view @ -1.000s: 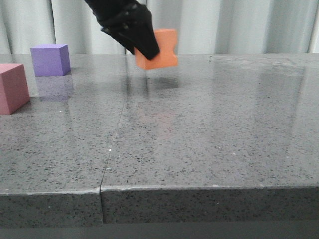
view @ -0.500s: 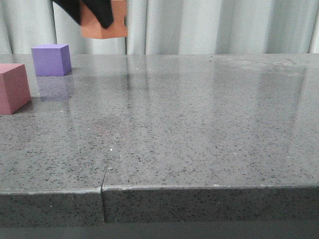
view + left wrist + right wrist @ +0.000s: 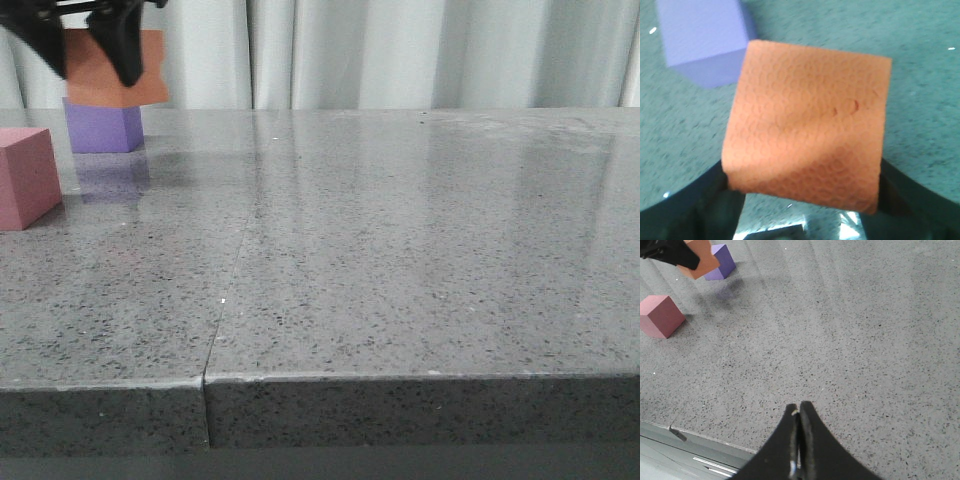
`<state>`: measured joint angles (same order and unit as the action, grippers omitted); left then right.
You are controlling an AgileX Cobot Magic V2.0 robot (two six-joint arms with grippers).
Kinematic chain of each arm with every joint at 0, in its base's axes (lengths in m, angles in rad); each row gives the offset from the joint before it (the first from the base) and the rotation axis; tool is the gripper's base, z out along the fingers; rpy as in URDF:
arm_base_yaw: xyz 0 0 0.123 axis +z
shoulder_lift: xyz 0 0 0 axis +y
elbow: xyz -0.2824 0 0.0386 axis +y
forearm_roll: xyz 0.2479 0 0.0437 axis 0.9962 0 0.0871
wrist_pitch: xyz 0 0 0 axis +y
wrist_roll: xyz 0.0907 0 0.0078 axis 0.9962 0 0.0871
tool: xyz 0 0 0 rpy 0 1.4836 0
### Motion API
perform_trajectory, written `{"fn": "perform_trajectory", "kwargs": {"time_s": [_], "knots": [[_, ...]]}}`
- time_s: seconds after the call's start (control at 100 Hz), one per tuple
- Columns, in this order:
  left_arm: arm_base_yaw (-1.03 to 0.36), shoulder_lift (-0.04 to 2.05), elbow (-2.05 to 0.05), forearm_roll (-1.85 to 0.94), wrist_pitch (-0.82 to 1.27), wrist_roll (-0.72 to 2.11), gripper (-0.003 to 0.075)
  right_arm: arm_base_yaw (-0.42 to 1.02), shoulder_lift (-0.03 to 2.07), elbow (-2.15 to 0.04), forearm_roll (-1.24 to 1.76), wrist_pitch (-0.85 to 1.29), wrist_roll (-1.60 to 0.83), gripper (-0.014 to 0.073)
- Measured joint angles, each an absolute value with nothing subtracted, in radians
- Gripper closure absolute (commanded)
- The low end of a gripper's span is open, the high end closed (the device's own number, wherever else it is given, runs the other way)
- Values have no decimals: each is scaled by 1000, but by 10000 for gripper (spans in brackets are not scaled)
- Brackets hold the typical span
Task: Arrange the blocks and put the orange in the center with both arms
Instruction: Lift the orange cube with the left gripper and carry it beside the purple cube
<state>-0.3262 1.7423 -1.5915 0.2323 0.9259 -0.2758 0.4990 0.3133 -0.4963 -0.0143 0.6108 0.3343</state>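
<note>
My left gripper [image 3: 92, 62] is shut on the orange block [image 3: 150, 72] and holds it in the air at the far left, just above and in front of the purple block [image 3: 105, 130]. The left wrist view is filled by the orange block [image 3: 807, 132] between the black fingers [image 3: 695, 200], with the purple block [image 3: 702, 37] below it on the table. The pink-red block [image 3: 25, 175] rests at the left edge, nearer the front. My right gripper [image 3: 799, 407] is shut and empty, high over the front of the table; it does not show in the front view.
The grey speckled stone table [image 3: 400, 230] has a seam [image 3: 225, 290] running from the front edge toward the back. Its front edge [image 3: 695, 437] lies close under my right gripper. Pale curtains [image 3: 400, 50] hang behind the table.
My left gripper has carried the orange block from the middle back of the table leftward, first rising, then coming down over the purple block. The purple and pink-red blocks have not moved.
</note>
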Motion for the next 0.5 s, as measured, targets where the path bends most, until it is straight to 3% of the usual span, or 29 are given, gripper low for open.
{"fn": "perform_trajectory", "kwargs": {"time_s": [0.5], "knots": [[-202, 1725, -1444, 255, 819, -388, 410, 499, 313, -496, -14, 611, 334, 662]]}}
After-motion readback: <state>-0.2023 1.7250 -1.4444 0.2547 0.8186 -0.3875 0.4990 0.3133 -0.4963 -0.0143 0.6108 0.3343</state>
